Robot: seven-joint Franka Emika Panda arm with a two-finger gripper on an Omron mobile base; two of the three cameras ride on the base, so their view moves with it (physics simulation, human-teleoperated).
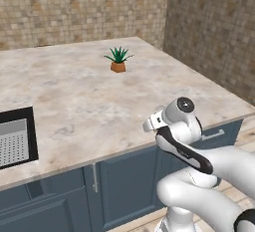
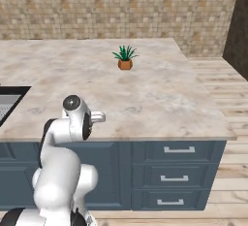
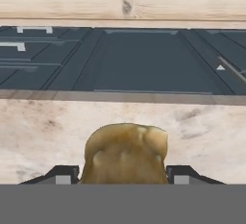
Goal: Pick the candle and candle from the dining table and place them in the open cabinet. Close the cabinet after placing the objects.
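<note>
In the hand view a squat, ribbed yellow-gold candle [image 3: 126, 151] sits between my two dark finger tips, and my gripper [image 3: 123, 176] is shut on it. Behind the candle lie the beige marbled dining table [image 3: 38, 131], its edge, and the blue-grey cupboard fronts [image 3: 139, 59] below it. In the base views my arm is folded up in front of the table's [image 1: 74, 101] near edge, and the white arm links hide the hand. The cabinet is out of view.
A spiky green plant in an orange pot [image 1: 118, 59] [image 2: 125, 57] stands far back on the table. A dark-framed grey inset [image 1: 15, 139] sits in the top at the left. Drawer fronts [image 2: 179, 171] lie under the right end, wooden floor beyond.
</note>
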